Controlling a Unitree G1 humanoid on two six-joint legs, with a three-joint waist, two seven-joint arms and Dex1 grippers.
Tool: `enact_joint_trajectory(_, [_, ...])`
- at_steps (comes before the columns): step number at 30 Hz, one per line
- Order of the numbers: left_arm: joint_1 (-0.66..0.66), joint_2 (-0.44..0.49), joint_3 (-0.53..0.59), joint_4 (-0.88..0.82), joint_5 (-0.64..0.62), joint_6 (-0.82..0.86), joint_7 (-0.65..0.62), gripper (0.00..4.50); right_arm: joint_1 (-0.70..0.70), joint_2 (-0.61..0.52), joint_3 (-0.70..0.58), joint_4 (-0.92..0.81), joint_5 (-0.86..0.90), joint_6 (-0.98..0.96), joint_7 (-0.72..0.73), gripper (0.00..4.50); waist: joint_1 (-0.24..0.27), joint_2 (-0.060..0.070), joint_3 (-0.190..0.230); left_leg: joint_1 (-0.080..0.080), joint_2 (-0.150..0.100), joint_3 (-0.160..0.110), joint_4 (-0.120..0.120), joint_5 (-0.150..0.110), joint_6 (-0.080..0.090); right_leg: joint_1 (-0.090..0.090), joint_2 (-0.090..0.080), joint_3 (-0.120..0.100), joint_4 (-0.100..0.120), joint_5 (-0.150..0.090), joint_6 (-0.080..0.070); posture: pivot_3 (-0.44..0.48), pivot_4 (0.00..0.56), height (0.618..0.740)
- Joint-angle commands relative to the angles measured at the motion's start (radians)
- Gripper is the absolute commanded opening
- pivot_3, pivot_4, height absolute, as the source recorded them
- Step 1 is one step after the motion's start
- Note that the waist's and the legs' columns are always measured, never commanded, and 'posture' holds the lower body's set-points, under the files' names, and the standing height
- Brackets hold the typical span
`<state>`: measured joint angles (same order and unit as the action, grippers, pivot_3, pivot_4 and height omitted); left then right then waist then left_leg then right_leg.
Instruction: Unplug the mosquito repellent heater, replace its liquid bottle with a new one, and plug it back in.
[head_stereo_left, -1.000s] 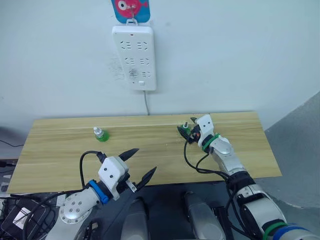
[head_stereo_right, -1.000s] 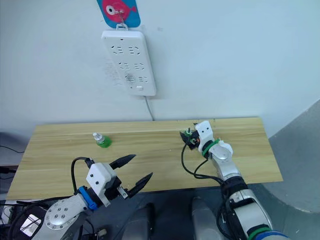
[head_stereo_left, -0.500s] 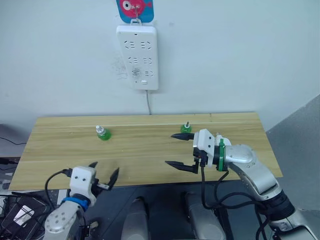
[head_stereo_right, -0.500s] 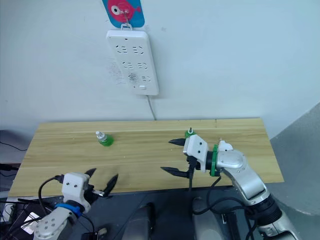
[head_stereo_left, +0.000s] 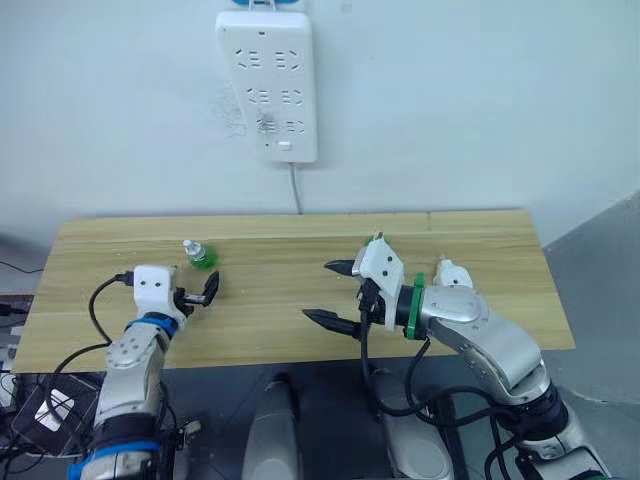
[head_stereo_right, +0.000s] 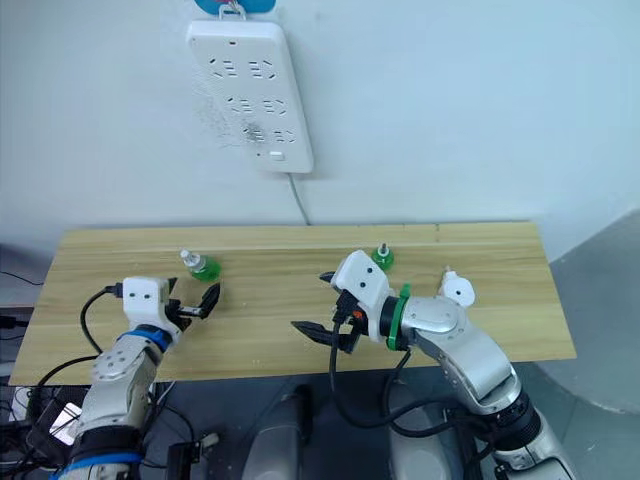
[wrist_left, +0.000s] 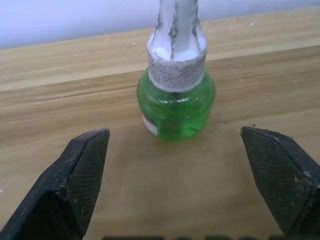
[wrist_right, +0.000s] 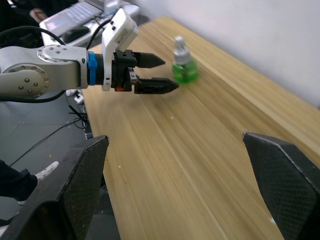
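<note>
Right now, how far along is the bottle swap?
Done: the strip has nothing plugged in, and the capless bottle stands on the table. In hand: the left hand is open, facing the capped bottle without touching it; the right hand is open and empty. Left: grasp it, fit it, plug in.

Green bottle w/ white cap, tan wood table, black gripper fingers.

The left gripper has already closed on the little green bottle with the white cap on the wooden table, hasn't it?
Not quite. The left gripper is open, with the white-capped green bottle standing upright on the wooden table just ahead of its fingers and untouched. The left wrist view shows clear gaps between the bottle and both fingertips.
</note>
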<state>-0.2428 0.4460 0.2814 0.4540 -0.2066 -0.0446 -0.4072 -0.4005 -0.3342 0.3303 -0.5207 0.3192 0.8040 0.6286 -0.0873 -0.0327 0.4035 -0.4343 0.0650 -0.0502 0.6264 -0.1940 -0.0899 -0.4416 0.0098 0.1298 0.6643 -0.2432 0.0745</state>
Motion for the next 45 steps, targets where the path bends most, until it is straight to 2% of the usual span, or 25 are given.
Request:
enact_joint_trajectory(1, [-0.05, 0.007, -0.015, 0.112, 0.03, -0.082, -0.012, 4.5, 0.014, -0.012, -0.022, -0.087, 0.044, 0.062, -0.017, 4.47, 0.0, 0.0, 0.005, 0.0, 0.0, 0.0, 0.0, 0.0, 0.0, 0.0, 0.0, 0.0, 0.0, 0.0, 0.0, -0.224, 0.539, 0.74])
enact_joint_trajectory(9, [-0.124, -0.011, -0.026, 0.257, 0.042, -0.189, -0.015, 4.5, 0.031, -0.027, -0.039, -0.128, 0.083, 0.131, -0.037, 4.47, -0.006, 0.0, 0.015, 0.001, 0.0, 0.001, 0.0, 0.0, -0.001, 0.001, -0.001, 0.001, 0.0, 0.0, 0.001, -0.229, 0.54, 0.74])
enact_joint_trajectory(12, [-0.123, -0.017, -0.024, 0.274, 0.04, -0.212, -0.011, 3.93, 0.025, -0.034, -0.046, -0.127, 0.093, 0.135, -0.038, 4.5, -0.007, 0.0, 0.016, 0.001, -0.001, 0.001, 0.0, 0.001, -0.001, 0.001, -0.002, 0.001, -0.001, -0.002, -0.001, -0.228, 0.533, 0.74])
enact_joint_trajectory(17, [-0.125, -0.009, -0.022, 0.306, 0.051, -0.249, 0.004, 2.35, 0.028, -0.056, -0.055, -0.13, 0.099, 0.133, -0.033, 4.5, -0.015, -0.001, 0.016, 0.001, -0.001, 0.001, -0.001, 0.001, -0.002, 0.001, -0.002, 0.001, -0.002, -0.001, -0.001, -0.24, 0.517, 0.74])
enact_joint_trajectory(18, [-0.126, -0.007, -0.02, 0.312, 0.052, -0.255, 0.007, 2.19, 0.032, -0.063, -0.059, -0.136, 0.102, 0.136, -0.033, 4.5, -0.018, -0.001, 0.016, 0.001, -0.001, 0.001, -0.002, 0.001, -0.002, 0.001, -0.002, 0.001, -0.002, -0.001, 0.0, -0.24, 0.517, 0.74])
enact_joint_trajectory(22, [-0.108, -0.008, -0.032, 0.3, 0.062, -0.286, 0.009, 2.18, 0.054, -0.098, -0.068, -0.152, 0.111, 0.126, -0.028, 4.5, -0.025, -0.001, 0.015, 0.001, -0.001, 0.001, -0.002, 0.001, -0.002, 0.001, -0.002, 0.001, -0.002, -0.001, -0.001, -0.232, 0.493, 0.74])
enact_joint_trajectory(24, [-0.069, -0.012, -0.053, 0.22, 0.065, -0.287, -0.017, 2.18, 0.075, -0.137, -0.07, -0.173, 0.112, 0.102, -0.007, 4.5, -0.027, -0.002, 0.015, 0.001, -0.001, 0.002, -0.003, 0.001, -0.002, 0.001, -0.002, 0.001, -0.003, -0.001, -0.001, -0.217, 0.474, 0.74])
enact_joint_trajectory(27, [0.015, 0.0, -0.141, 0.001, 0.067, -0.254, -0.131, 2.18, 0.103, -0.195, -0.088, -0.206, 0.127, 0.061, 0.039, 4.5, -0.025, -0.003, 0.013, 0.001, -0.002, 0.003, -0.007, 0.001, -0.002, 0.0, -0.004, 0.001, -0.007, 0.0, 0.001, -0.192, 0.433, 0.74])
enact_joint_trajectory(30, [0.073, 0.029, -0.226, -0.268, 0.001, -0.089, -0.252, 2.18, 0.121, -0.235, -0.134, -0.236, 0.168, 0.051, 0.074, 4.5, -0.017, -0.005, 0.012, 0.001, -0.002, 0.002, -0.012, 0.002, -0.005, 0.0, -0.005, -0.001, -0.008, 0.0, 0.001, -0.186, 0.413, 0.74])
enact_joint_trajectory(31, [0.081, 0.049, -0.261, -0.346, -0.024, -0.029, -0.311, 2.18, 0.124, -0.245, -0.143, -0.239, 0.177, 0.045, 0.084, 4.5, -0.016, -0.006, 0.011, 0.001, -0.002, 0.001, -0.014, 0.004, -0.008, -0.001, -0.005, -0.001, -0.008, 0.0, 0.001, -0.185, 0.387, 0.74])
enact_joint_trajectory(35, [0.055, 0.155, -0.38, -0.595, -0.127, 0.208, -0.519, 2.18, 0.093, -0.239, -0.181, -0.242, 0.233, 0.076, 0.071, 4.5, -0.024, -0.013, 0.001, 0.001, -0.002, 0.0, -0.015, 0.004, -0.008, -0.001, -0.004, -0.002, -0.008, 0.0, 0.001, -0.195, 0.343, 0.74])
enact_joint_trajectory(39, [-0.022, 0.204, -0.409, -0.668, -0.191, 0.358, -0.596, 2.18, 0.046, -0.203, -0.163, -0.228, 0.236, 0.11, 0.011, 4.5, -0.031, -0.014, -0.011, 0.0, -0.002, 0.0, -0.015, 0.004, -0.007, -0.002, -0.004, -0.002, -0.009, 0.0, 0.001, -0.208, 0.299, 0.74])
enact_joint_trajectory(45, [-0.101, 0.21, -0.435, -0.666, -0.192, 0.419, -0.65, 2.18, -0.024, -0.104, -0.098, -0.161, 0.192, 0.084, -0.053, 4.5, -0.053, -0.017, -0.025, -0.002, -0.002, -0.001, -0.017, 0.004, -0.007, -0.004, -0.003, -0.004, -0.009, 0.0, 0.001, -0.213, 0.273, 0.74])
